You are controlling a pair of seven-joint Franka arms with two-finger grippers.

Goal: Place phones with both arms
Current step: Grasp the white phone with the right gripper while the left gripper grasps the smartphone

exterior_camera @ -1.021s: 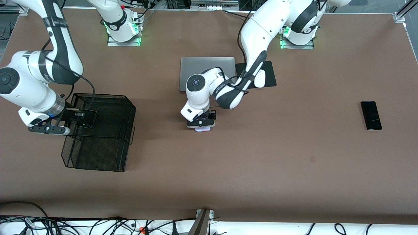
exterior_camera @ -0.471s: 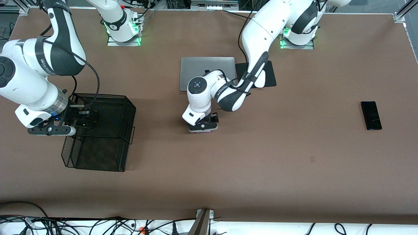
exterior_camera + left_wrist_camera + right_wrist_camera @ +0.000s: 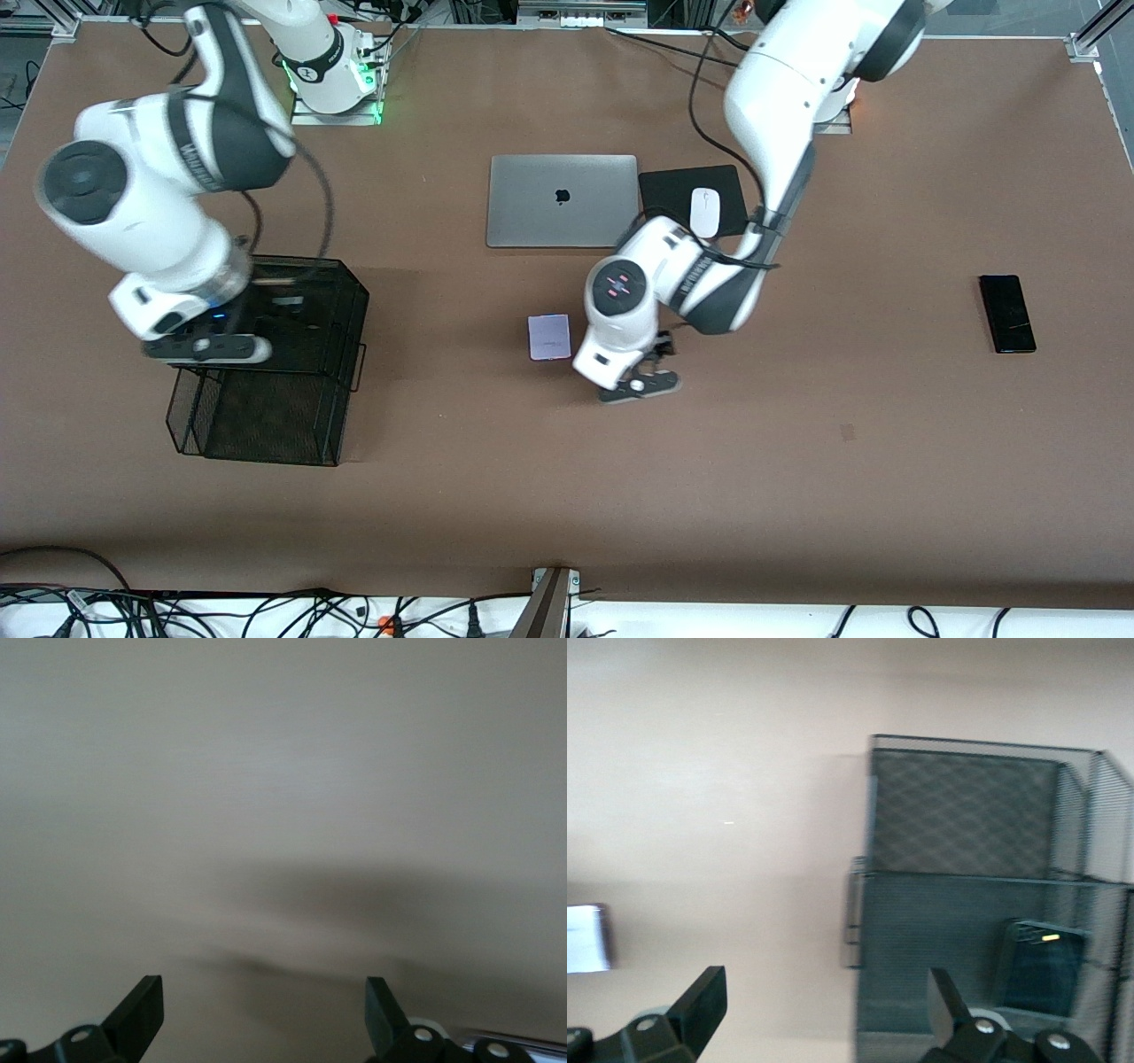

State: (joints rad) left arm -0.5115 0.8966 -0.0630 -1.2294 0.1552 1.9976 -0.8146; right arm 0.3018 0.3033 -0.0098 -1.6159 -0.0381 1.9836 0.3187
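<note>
From the front, the left hand [image 3: 640,387] is seen low over bare brown bench [image 3: 797,461], toward the left arm's end from the lavender-white phone [image 3: 549,337], which lies flat and untouched, nearer the camera than the silver laptop [image 3: 562,200]. The white mouse [image 3: 704,213] sits on a black pad [image 3: 673,188] beside the laptop. The slim black phone [image 3: 1007,313] lies well apart at the left arm's end. The right hand [image 3: 209,347] is held over the black mesh basket [image 3: 266,434] at the right arm's end.

In the left wrist view, the left hand [image 3: 264,1014] is shown released, 2 fingers [image 3: 142,1014] spread with only bench between them.

In the right wrist view, the right hand [image 3: 824,1010] is likewise released and holds nothing; the small black phone [image 3: 1036,979] is seen inside the basket [image 3: 966,806], and the lavender-white phone [image 3: 586,938] shows at the frame's edge.
</note>
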